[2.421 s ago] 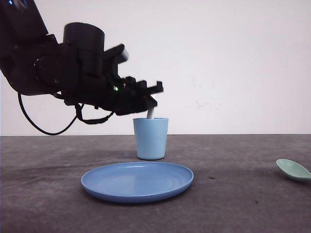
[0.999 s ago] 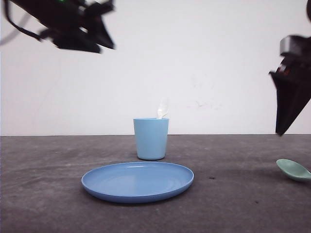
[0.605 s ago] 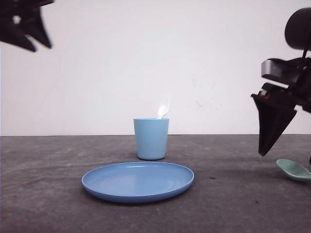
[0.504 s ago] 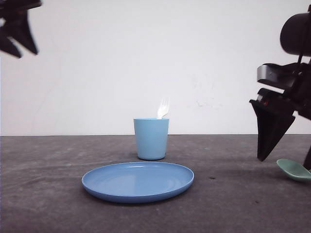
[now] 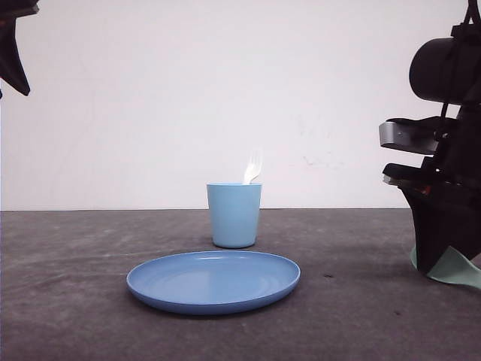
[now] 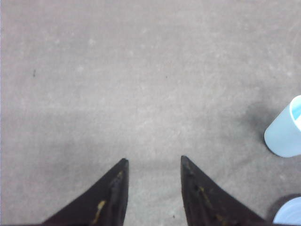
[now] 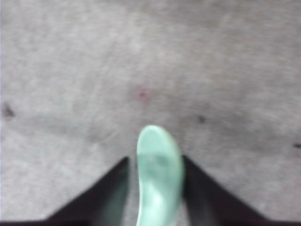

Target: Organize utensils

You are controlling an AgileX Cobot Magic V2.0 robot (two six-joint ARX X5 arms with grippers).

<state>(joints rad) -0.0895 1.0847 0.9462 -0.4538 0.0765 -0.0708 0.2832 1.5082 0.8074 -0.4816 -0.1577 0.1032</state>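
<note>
The right gripper (image 7: 155, 188) has dropped to straddle the mint-green spoon (image 7: 157, 174), well right of the cup (image 5: 234, 215); whether it pinches yet, I cannot tell. White fork (image 5: 253, 167) stands inside; left gripper (image 6: 153, 188), spread, has withdrawn.

Dark grey worktop (image 5: 90, 301) with three things resting on it

A round blue plate (image 5: 213, 281) lies flat near the front; just behind it and apart from it, a light blue cup (image 5: 234, 214) stands upright. Well off to the right, a mint-green spoon (image 5: 455, 269) lies on the surface, its bowl facing up in the right wrist view.
</note>
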